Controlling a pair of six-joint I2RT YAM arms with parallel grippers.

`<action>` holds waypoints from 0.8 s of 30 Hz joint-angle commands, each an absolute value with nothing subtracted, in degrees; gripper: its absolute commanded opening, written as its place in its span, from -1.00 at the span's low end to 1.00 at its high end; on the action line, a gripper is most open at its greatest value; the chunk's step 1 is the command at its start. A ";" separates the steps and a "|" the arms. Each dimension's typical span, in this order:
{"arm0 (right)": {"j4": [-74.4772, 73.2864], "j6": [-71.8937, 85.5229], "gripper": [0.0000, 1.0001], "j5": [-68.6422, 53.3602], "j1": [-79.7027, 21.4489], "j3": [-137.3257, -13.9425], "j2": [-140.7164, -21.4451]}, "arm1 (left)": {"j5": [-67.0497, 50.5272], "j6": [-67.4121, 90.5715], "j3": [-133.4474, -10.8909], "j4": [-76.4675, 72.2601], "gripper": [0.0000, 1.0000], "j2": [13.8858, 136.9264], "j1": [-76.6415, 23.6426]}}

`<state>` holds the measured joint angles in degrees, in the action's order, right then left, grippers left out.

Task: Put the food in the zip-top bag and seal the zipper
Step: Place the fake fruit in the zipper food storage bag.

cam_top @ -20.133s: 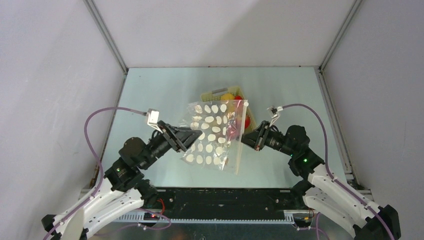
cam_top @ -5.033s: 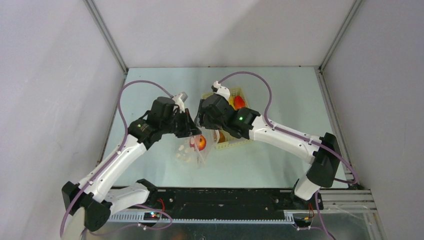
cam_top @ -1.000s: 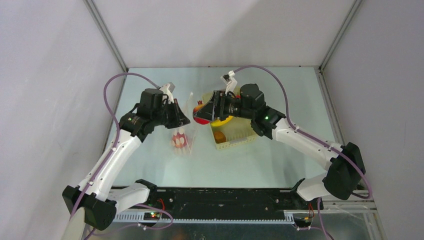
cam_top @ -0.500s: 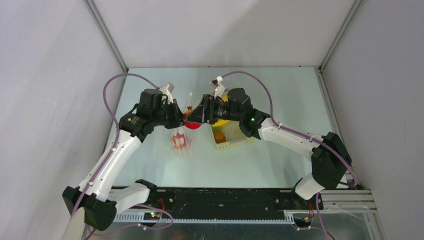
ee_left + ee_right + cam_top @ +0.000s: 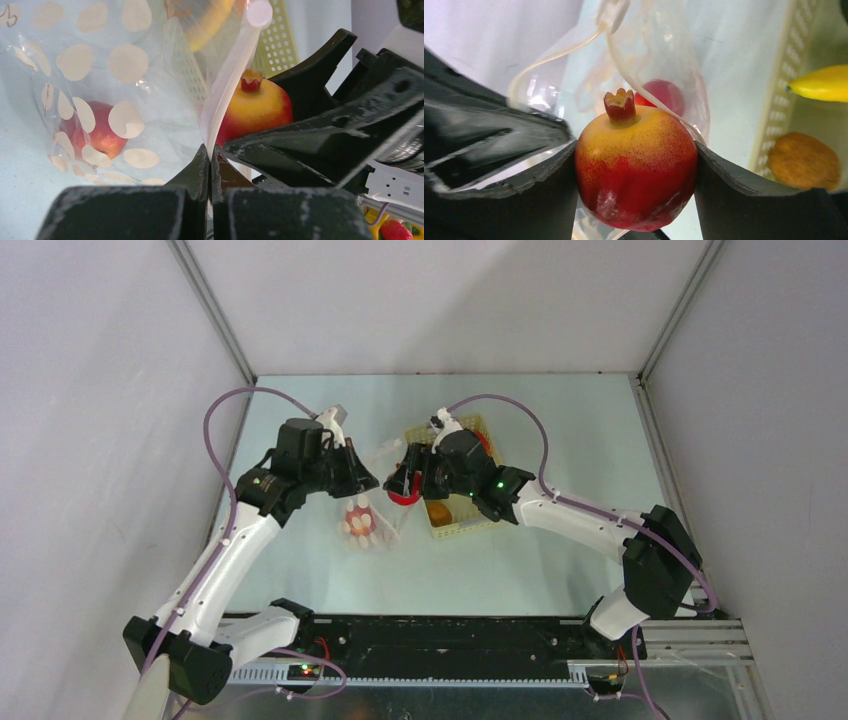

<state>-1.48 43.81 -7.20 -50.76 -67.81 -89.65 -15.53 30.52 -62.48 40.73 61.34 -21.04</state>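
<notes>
The clear dotted zip-top bag hangs from my left gripper, which is shut on its white zipper edge and holds the mouth up. One red round fruit lies at the bag's bottom. My right gripper is shut on a red and yellow pomegranate, crown pointing at the mouth. In the left wrist view the pomegranate sits right beside the zipper, just outside the plastic. The left gripper pinches the strip between touching fingertips.
The pale yellow perforated basket stands just right of the bag, under my right arm. In it lie a yellow banana and a round orange-brown piece. Grey walls enclose the table on three sides.
My right gripper has kept the pomegranate at the bag's mouth. The left gripper has kept its hold on the zipper edge.
</notes>
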 commanded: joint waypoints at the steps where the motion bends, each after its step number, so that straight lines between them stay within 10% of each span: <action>1: -8.68 39.89 -0.59 3.18 -52.73 -70.84 -88.35 | -18.33 30.72 -62.69 38.25 -1.00 59.50 -21.03; 24: -28.21 35.28 0.48 15.19 -58.81 -91.94 -100.07 | -22.20 30.72 -61.61 35.99 -1.00 58.17 -21.01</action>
